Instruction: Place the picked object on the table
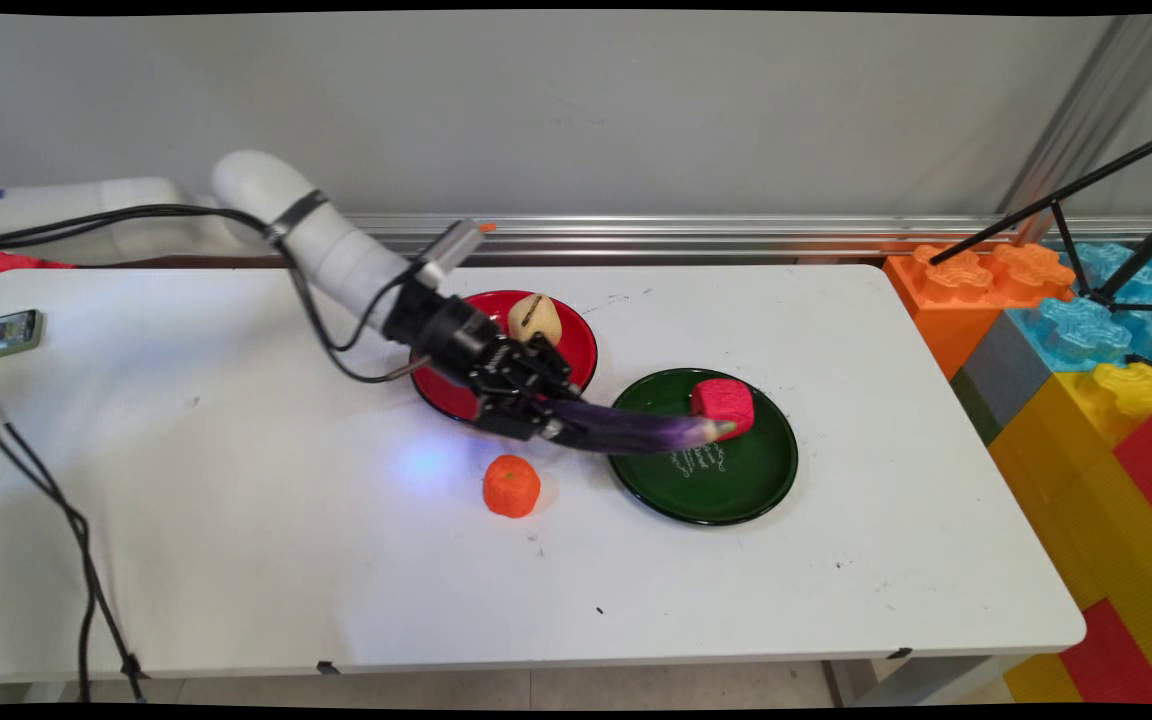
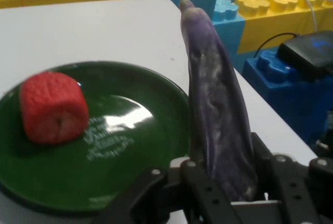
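Black two-finger gripper (image 1: pixel 548 425) low over the white table (image 1: pixel 236 560), approx. mid-table, clamped on the thick end of a long purple toy eggplant (image 1: pixel 636 430). In the hand view the eggplant (image 2: pixel 216 125) sits between the black linkage at bottom & runs straight away from the camera. Long axis near level, roughly parallel w/ table's near edge, slightly tilted toward it; narrow greenish tip points toward table's right edge. Tip end reaches over the left part and just past the middle of a round dark-green plate (image 1: pixel 736 490), which lies right of centre; can't tell if eggplant touches the plate surface. Plate (image 2: pixel 130 146) carries a red spongy cylinder block (image 1: pixel 723 407) on its far side; eggplant tip just beside/against that block in main view, contact not certain. Hand view: red block (image 2: pixel 52 108) well to one side of the eggplant shaft. Behind the gripper, toward far edge: round red plate (image 1: pixel 581 345) w/ a pale beige rounded piece, dark slit in it (image 1: pixel 534 318), on its far half. Orange spongy cylinder block (image 1: pixel 511 486) on bare table, nearer the near edge, just below the gripper & left of green plate, apart from both. Off right edge: stack of big coloured plastic bricks (image 1: pixel 1086 400). Small phone-like device (image 1: pixel 1 333) at left edge.
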Available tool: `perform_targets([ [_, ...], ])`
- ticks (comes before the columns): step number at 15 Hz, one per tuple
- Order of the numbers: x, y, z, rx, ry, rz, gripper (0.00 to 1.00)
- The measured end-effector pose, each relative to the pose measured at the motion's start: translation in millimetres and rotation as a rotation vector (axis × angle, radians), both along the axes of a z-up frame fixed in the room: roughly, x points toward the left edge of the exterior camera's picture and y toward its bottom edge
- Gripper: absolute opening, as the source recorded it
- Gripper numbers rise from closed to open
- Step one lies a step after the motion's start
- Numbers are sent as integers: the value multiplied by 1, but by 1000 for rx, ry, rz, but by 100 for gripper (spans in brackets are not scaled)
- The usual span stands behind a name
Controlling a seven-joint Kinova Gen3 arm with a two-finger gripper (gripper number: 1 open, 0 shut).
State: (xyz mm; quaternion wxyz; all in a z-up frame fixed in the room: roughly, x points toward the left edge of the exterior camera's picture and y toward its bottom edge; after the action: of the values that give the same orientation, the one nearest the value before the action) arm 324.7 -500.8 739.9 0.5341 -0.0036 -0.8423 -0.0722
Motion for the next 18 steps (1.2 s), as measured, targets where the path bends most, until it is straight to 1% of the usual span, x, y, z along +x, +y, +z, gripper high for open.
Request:
perform_targets([
  [7,48,37,-5,22,-2,-8,0],
  [11,80,62,-15,36,-14,-27,0],
  [16,110,87,-31,49,-34,-56,0],
  [18,113,92,-36,51,-38,-65,0],
])
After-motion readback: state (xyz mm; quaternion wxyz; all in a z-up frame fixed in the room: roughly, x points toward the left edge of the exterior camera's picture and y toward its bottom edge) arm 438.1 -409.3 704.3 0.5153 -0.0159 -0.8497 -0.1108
